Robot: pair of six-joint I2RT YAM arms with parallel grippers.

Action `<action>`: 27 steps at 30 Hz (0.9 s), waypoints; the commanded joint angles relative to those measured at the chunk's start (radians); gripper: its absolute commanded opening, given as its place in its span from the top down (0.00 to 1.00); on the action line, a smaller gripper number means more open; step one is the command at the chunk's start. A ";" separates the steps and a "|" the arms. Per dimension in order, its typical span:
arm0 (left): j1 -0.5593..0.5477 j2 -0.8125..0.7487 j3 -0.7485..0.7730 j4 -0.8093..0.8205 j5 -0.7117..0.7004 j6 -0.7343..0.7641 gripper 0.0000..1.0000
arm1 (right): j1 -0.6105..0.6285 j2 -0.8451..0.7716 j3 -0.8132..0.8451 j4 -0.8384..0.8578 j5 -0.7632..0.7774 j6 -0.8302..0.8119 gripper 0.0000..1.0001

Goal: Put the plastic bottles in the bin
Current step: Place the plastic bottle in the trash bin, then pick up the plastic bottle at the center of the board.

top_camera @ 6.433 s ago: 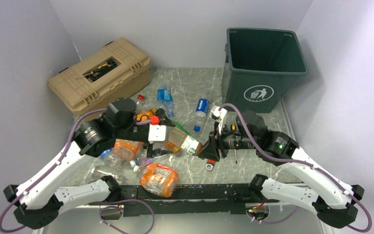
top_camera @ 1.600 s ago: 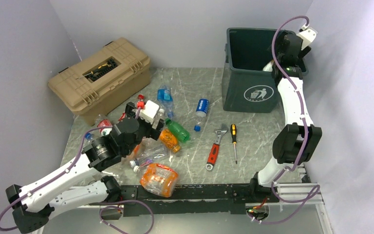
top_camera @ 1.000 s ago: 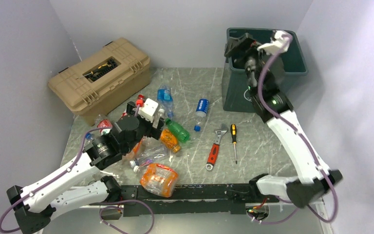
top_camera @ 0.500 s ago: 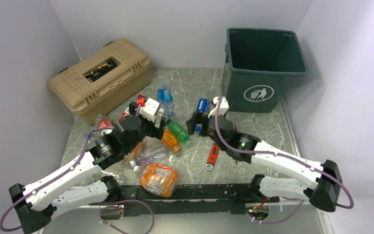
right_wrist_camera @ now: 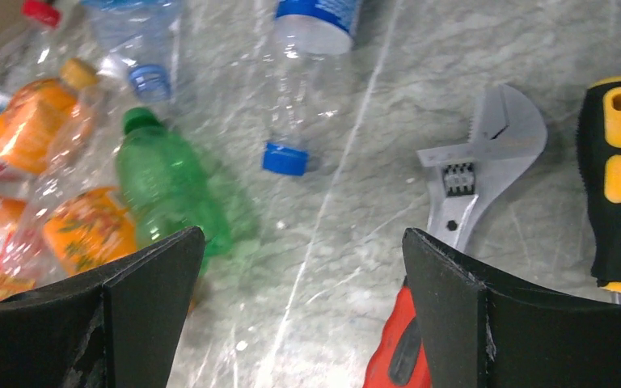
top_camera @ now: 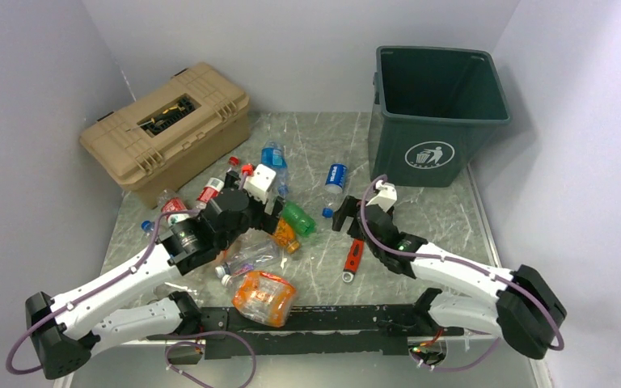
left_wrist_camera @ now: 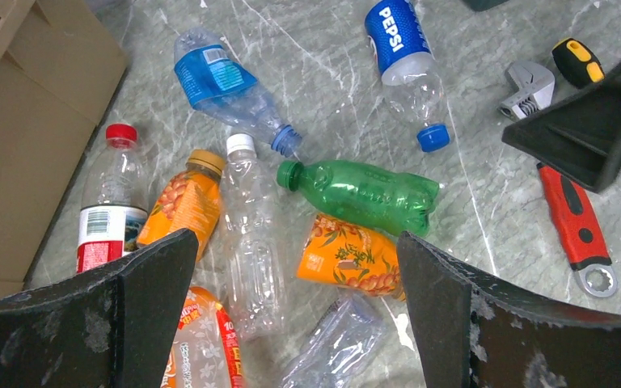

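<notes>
Left tool (left_wrist_camera: 295, 237) hovers with its jaws spread wide and empty over the plastic bottles (left_wrist_camera: 251, 242) scattered on the left of the surface (top_camera: 445, 214). Right tool (right_wrist_camera: 301, 234) hangs just to its right, equally wide and empty, above bare marble between a green bottle (right_wrist_camera: 166, 194) and a red-handled wrench (top_camera: 353, 255). Nearest the arm bases lies a crushed orange bottle (top_camera: 264, 296). A screwdriver (right_wrist_camera: 614, 170) lies just right of the wrench. Farther off lie a Pepsi bottle (left_wrist_camera: 400, 44) and a crushed blue bottle (left_wrist_camera: 218, 77). At the far edge stand a tan toolbox (top_camera: 166, 121) on the left and the green bin (top_camera: 396, 149) on the right.
</notes>
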 commanded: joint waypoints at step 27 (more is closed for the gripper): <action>0.001 -0.003 0.071 -0.030 0.058 -0.020 0.02 | -0.148 0.748 0.418 0.152 0.007 0.006 0.08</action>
